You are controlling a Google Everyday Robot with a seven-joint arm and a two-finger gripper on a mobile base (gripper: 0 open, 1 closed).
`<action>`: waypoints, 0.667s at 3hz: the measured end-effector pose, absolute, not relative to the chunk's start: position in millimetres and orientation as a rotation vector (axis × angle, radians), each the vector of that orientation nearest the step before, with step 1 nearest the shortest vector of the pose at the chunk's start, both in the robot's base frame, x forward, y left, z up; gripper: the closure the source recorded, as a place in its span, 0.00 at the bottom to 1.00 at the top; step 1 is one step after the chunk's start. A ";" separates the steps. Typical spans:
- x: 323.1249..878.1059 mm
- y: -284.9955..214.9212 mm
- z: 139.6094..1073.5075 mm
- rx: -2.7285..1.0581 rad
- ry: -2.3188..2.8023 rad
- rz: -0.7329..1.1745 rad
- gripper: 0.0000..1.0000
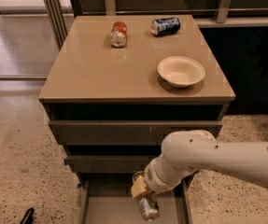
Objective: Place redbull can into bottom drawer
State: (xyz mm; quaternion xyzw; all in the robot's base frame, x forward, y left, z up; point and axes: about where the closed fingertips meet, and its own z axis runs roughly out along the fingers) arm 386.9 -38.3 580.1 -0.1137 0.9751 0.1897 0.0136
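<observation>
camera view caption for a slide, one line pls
The robot's gripper holds the redbull can over the open bottom drawer; a bowl sits on the cabinet top.

My gripper [143, 195] hangs low over the pulled-out bottom drawer [108, 211], with the redbull can [148, 209] in its grip.

My fingers [138, 189] clamp the slim silver can near its upper end, and its shiny lower end points down toward the drawer's grey floor, slightly tilted. My white arm [217, 155] reaches in from the right, crossing in front of the two closed drawers [133, 132] above. On the worktop [91, 69] a red-orange can [118, 34] and a dark blue can [165, 26] lie on their sides near the far edge. A pale bowl [181, 71] sits nearer, on the right.
</observation>
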 end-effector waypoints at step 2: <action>396.5 -33.4 544.4 -0.346 3.029 0.556 1.00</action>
